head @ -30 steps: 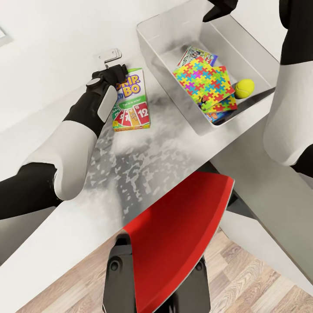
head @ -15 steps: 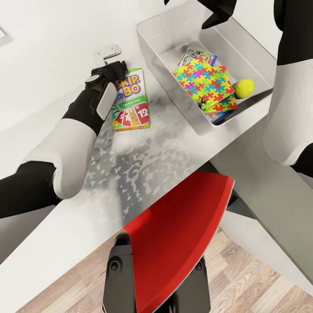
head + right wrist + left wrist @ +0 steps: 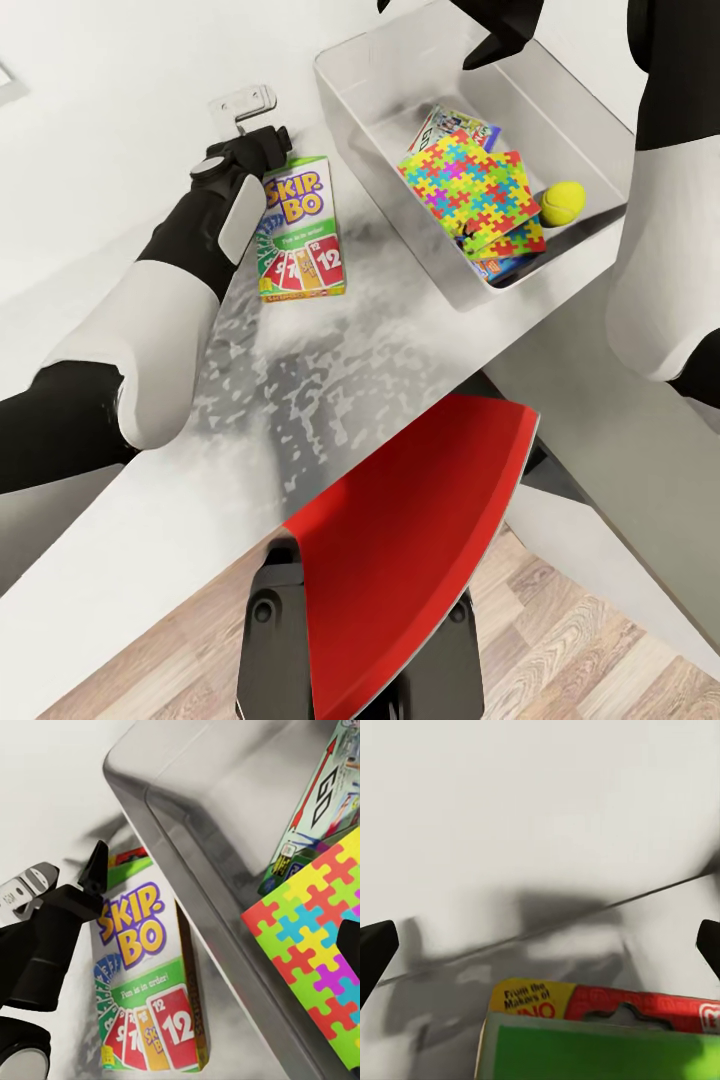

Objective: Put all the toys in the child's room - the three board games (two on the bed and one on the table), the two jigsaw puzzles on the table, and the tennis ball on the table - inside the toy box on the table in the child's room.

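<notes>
The left gripper (image 3: 262, 140) sits at the far end of the Skip-Bo box (image 3: 298, 228), just beside its top edge; in the left wrist view its jaws stand wide apart, open, holding nothing, with the box's red and yellow end (image 3: 607, 1009) between and below them. The box is a flat green carton with blue and yellow lettering and fanned cards printed on its lid, lying flat on the pale desk (image 3: 330, 370), just left of the toy box (image 3: 350, 90). Inside that grey tray lie two jigsaws (image 3: 470, 190), overlapping sheets of yellow, green, pink, blue and orange pieces. They cover most of a board game (image 3: 455, 125) toward the far wall and another box (image 3: 495, 268) at the near wall, so little of either cover can be read. A yellow-green ball (image 3: 563, 202) rests beside the jigsaws. The right gripper (image 3: 505, 35) hangs over the tray's far rim, cut off by the picture's edge; whether its jaws are open I cannot tell. A red chair back (image 3: 400, 560) stands near the desk.
</notes>
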